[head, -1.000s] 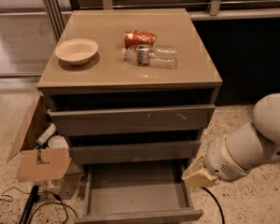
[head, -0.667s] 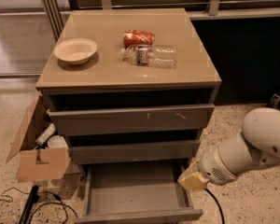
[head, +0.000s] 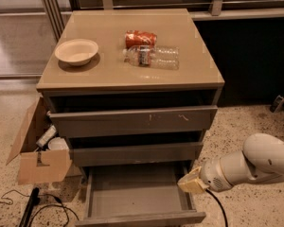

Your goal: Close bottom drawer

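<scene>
The bottom drawer (head: 137,193) of the grey-brown cabinet stands pulled far out, its shallow grey tray bare inside and its flat front (head: 142,219) at the lower edge of the camera view. My gripper (head: 191,183) hangs at the drawer's right side, over the right wall near its back corner. It points left from the white arm (head: 255,164) that comes in from the right. The two drawers above are each pulled out a little.
On the cabinet top lie a pale bowl (head: 76,51), a red can (head: 140,38) and a clear plastic bottle (head: 154,56) on its side. An open cardboard box (head: 38,150) and black cables (head: 33,205) sit on the floor to the left.
The arm has dropped lower and swung left, bringing the gripper further over the open drawer's right side. The drawer has not moved.
</scene>
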